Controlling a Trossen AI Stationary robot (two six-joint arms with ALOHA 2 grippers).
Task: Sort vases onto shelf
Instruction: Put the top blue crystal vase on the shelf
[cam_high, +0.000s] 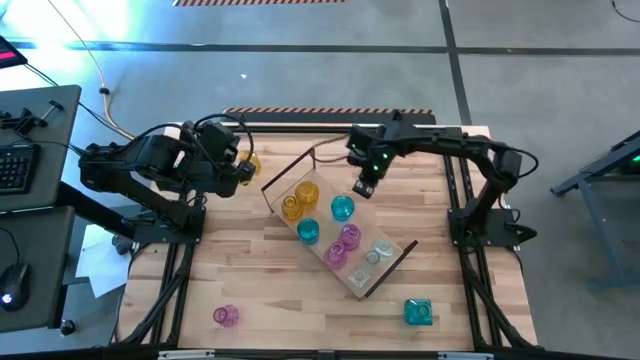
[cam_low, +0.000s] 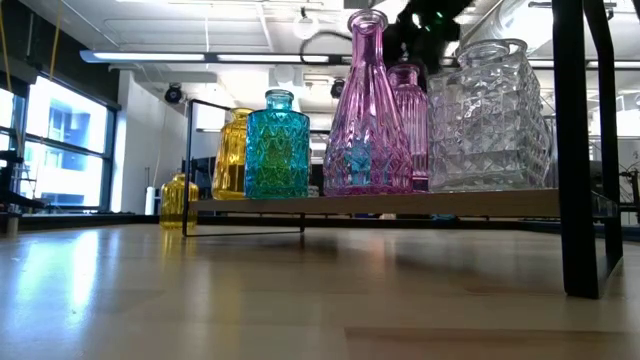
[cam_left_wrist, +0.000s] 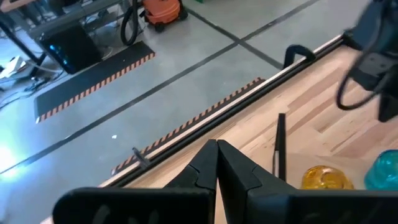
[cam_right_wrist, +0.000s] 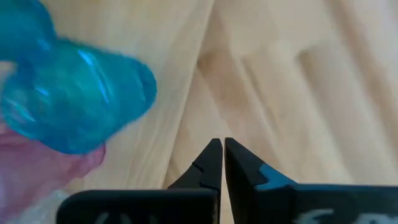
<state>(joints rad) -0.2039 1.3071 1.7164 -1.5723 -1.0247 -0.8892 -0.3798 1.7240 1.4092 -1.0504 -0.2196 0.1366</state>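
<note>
The shelf (cam_high: 392, 262), a light-wood board with black end loops, lies slantwise on the table's middle. On it stand several vases: two amber (cam_high: 299, 199), two teal (cam_high: 342, 208), two pink (cam_high: 350, 237) and clear ones (cam_high: 380, 250). In the low view they stand upright in a row on the board (cam_low: 400, 203). My right gripper (cam_high: 365, 187) hangs shut and empty over the shelf's far edge, beside a teal vase (cam_right_wrist: 74, 99). At the table's far left my left gripper (cam_high: 245, 170) is raised, shut and empty, close to an amber vase (cam_high: 250, 160) on the tabletop.
A pink vase (cam_high: 226, 316) stands on the table near the front left, and a teal vase (cam_high: 418, 312) near the front right. Bare tabletop lies left of the shelf and along the near edge. A desk with a keyboard (cam_high: 15, 165) stands beyond the table's left side.
</note>
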